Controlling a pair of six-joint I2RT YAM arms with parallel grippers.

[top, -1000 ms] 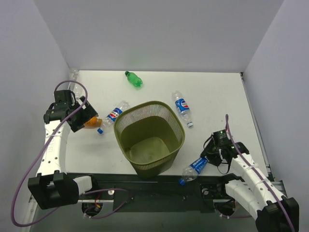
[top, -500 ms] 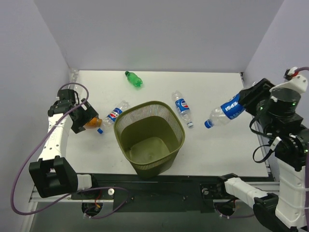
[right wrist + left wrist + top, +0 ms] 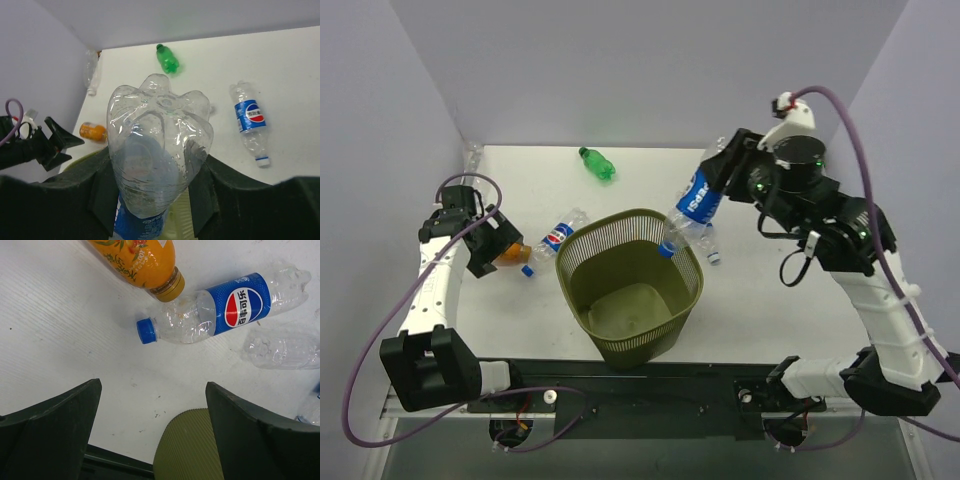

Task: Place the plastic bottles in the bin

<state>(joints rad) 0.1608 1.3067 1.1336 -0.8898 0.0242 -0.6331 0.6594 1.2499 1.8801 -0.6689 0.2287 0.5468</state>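
Olive-green mesh plastic bin (image 3: 582,250) looked empty | right tool (image 3: 725,160) held clear blue-label plastic bottle (image 3: 698,197) over its rim | left tool (image 3: 492,238) wide open, empty | more bottles (image 3: 597,164) lay on bench (image 3: 770,300)

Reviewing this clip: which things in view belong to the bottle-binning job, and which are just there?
Job: bin; held Pepsi bottle in the right gripper, cap-down at the rim; left Pepsi bottle; clear bottle beside it; right Pepsi bottle; orange bottle; green bottle; clear corner bottle.
Not the job: purple cables; black base rail.
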